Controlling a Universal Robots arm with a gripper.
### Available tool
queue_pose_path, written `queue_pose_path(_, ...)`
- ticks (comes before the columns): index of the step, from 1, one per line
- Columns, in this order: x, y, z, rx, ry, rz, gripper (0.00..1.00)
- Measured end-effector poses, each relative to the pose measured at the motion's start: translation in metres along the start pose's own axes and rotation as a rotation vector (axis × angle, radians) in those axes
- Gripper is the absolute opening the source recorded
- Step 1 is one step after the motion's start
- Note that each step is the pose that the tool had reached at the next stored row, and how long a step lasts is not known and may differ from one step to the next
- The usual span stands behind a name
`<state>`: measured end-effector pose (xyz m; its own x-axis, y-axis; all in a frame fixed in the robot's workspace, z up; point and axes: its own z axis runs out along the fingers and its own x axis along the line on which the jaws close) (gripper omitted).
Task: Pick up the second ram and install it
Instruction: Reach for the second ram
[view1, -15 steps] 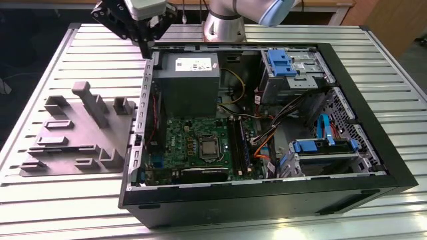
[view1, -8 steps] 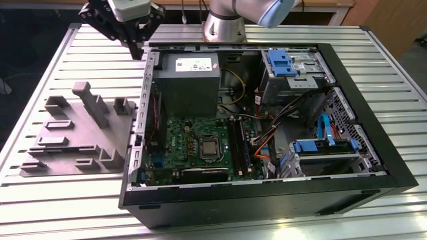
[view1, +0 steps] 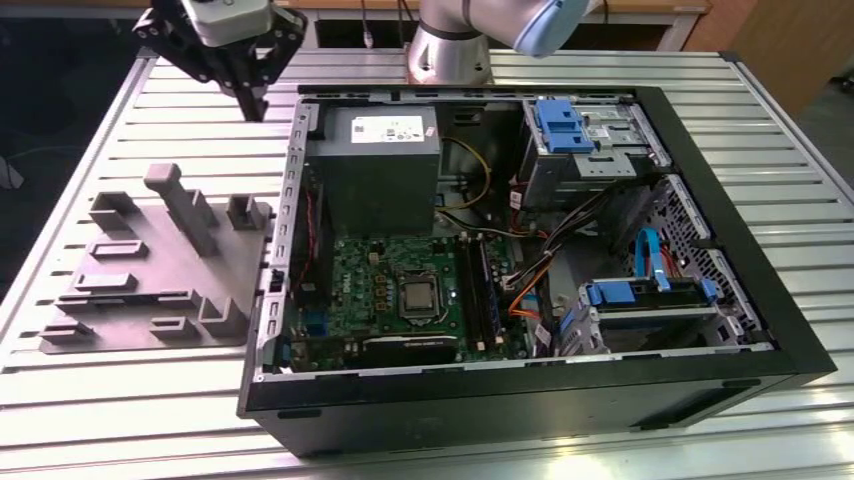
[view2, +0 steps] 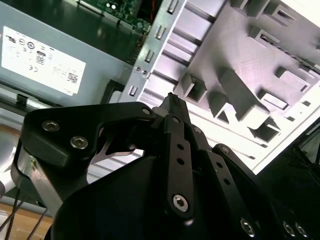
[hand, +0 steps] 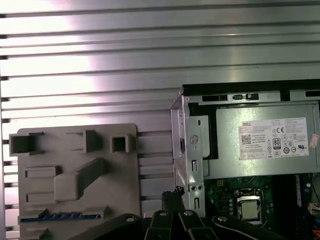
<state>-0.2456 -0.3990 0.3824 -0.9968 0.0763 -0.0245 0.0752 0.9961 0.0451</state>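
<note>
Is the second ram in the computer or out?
Out: in the first wrist view the second ram lies in a slot of the grey tray, outside the case.

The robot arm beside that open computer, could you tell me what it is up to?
The arm's tool hangs above the table between the grey fixture plate and the open computer case, shut and holding nothing. In the first wrist view a blue ram stick lies in a slot of the fixture plate, not yet picked up.
</note>
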Motion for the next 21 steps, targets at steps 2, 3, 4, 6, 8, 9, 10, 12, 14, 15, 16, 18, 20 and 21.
queue_pose_path(2,0.0048,-0.0005,0.0013,0.0001,0.0001,0.000,0.10)
queue_pose_path(3,0.0070,-0.0008,0.0020,0.0000,0.0001,0.000,0.10)
queue_pose_path(4,0.0090,-0.0010,0.0027,0.0001,0.0001,0.000,0.10)
queue_pose_path(6,0.0129,-0.0015,0.0040,0.0001,0.0001,0.000,0.10)
queue_pose_path(8,0.0167,-0.0022,0.0051,0.0000,0.0000,0.000,0.10)
queue_pose_path(9,0.0185,-0.0027,0.0055,0.0001,0.0001,0.000,0.10)
queue_pose_path(10,0.0203,-0.0033,0.0061,0.0001,0.0001,0.000,0.10)
queue_pose_path(12,0.0237,-0.0046,0.0070,0.0001,0.0001,0.000,0.10)
queue_pose_path(14,0.0269,-0.0064,0.0080,0.0000,0.0000,0.000,0.10)
queue_pose_path(15,0.0284,-0.0074,0.0086,0.0000,0.0001,0.000,0.10)
queue_pose_path(16,0.0298,-0.0083,0.0092,0.0000,0.0000,0.000,0.10)
queue_pose_path(18,0.0329,-0.0105,0.0103,0.0000,0.0001,0.000,0.10)
queue_pose_path(20,0.0359,-0.0130,0.0114,0.0001,0.0001,0.000,0.10)
queue_pose_path(21,0.0372,-0.0146,0.0119,0.0000,0.0001,0.000,0.10)
